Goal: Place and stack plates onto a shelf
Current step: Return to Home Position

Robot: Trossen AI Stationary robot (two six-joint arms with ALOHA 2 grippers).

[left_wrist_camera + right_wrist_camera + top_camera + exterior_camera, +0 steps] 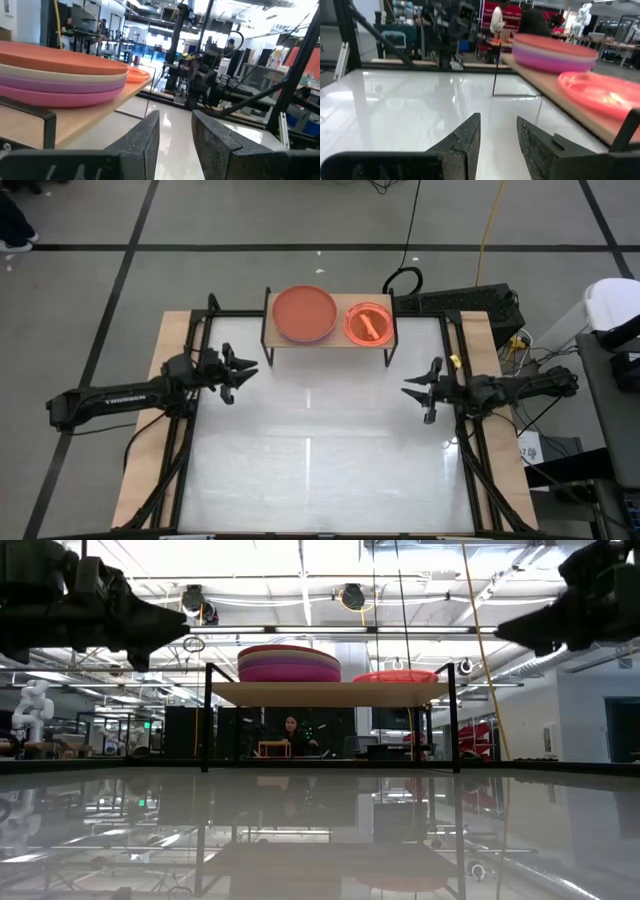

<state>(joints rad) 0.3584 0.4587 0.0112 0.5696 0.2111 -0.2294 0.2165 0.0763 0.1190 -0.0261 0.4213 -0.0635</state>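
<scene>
The shelf (325, 345) stands at the table's far middle on thin black legs. On its left half rests a stack of larger plates (304, 313) with a red one on top; purple, beige and magenta rims (289, 664) show below it. On its right half lies a stack of smaller translucent orange-pink plates (368, 323). My left gripper (245, 372) hovers at the table's left side, level and open, with nothing between its fingers (175, 117). My right gripper (410, 390) hovers at the right side, also level, open and empty (498, 120). Both point toward the table's middle.
The white tabletop (320, 450) reflects the ceiling lights. Black frame bars and wooden strips (165, 370) run along both sides. A black box and cables (470, 302) lie behind the shelf. A person (291, 730) sits beyond the table.
</scene>
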